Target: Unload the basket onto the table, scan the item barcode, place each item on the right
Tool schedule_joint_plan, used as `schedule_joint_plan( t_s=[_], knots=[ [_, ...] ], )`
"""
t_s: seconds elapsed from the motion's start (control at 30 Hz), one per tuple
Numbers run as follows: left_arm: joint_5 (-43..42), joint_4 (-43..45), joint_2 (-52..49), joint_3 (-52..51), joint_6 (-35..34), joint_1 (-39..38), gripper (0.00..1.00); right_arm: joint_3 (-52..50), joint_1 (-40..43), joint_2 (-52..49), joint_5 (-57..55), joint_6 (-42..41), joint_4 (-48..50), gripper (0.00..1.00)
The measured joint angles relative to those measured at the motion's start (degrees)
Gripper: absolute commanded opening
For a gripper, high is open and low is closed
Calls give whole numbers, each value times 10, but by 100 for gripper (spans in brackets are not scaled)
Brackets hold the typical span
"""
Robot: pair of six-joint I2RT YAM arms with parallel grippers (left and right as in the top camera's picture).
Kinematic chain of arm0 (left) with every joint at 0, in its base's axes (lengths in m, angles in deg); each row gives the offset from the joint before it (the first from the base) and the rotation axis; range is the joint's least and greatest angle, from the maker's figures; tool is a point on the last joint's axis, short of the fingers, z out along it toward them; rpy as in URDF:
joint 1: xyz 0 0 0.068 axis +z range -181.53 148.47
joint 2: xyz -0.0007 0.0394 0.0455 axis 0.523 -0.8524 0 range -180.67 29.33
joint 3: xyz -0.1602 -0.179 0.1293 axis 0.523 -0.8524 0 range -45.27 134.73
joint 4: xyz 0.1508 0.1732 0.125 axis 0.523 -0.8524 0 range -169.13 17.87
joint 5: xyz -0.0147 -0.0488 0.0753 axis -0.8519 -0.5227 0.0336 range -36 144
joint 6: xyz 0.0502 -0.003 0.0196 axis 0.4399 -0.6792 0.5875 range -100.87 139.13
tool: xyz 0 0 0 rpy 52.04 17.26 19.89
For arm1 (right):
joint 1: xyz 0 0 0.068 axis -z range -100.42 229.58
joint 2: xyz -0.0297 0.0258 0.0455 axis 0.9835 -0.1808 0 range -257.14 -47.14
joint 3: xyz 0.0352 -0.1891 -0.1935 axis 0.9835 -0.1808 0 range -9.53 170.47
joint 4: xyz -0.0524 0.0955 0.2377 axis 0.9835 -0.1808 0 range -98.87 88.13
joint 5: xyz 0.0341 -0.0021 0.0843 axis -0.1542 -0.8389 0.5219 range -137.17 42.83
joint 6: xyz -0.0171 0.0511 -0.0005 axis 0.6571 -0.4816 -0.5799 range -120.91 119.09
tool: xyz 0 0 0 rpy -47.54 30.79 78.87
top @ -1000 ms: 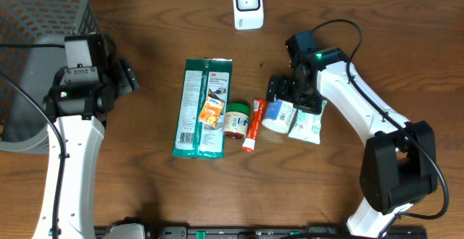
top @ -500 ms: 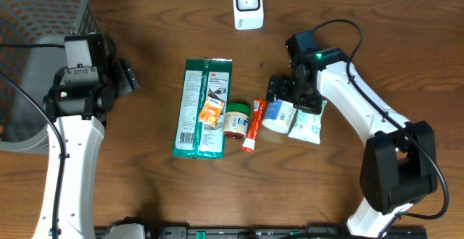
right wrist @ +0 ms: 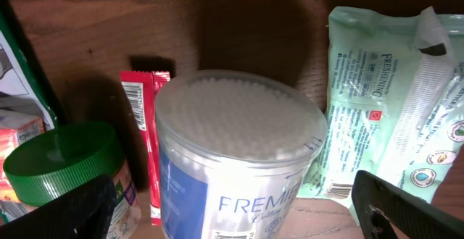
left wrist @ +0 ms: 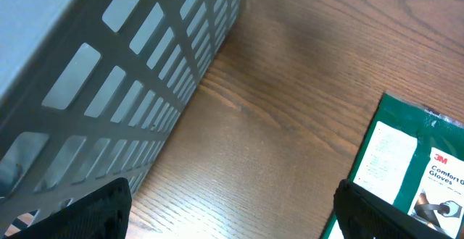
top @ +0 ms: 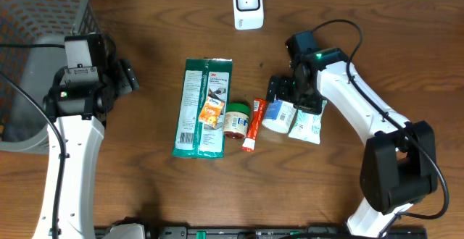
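A clear tub of cotton swabs (right wrist: pixel 232 145) with a blue label lies on the table, its round end toward the right wrist camera. My right gripper (right wrist: pixel 239 210) is open, one finger on each side of the tub, and I see no contact. From overhead, the right gripper (top: pixel 290 101) hovers over the tub (top: pixel 274 116) in the row of items. The white scanner (top: pixel 247 5) stands at the table's far edge. My left gripper (left wrist: pixel 232 210) is open over bare wood, holding nothing; overhead, the left gripper (top: pixel 127 76) is beside the basket.
A pale green wipes pack (top: pixel 306 125) touches the tub's right side. A red tube (top: pixel 253 125), a green-lidded jar (top: pixel 236 119), a small orange packet (top: pixel 211 112) and a long green glove pack (top: pixel 199 108) lie to its left. A grey mesh basket (top: pixel 36 22) fills the far left corner.
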Motion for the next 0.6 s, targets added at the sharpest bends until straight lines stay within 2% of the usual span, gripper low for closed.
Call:
schedule_joint_plan(
  t_s=[0.33, 0.6],
  knots=[
    [0, 0, 0, 0, 0, 0, 87, 0, 24, 0, 1, -2, 0, 99],
    [0, 0, 0, 0, 0, 0, 87, 0, 25, 0, 1, -49, 15, 99]
  ],
)
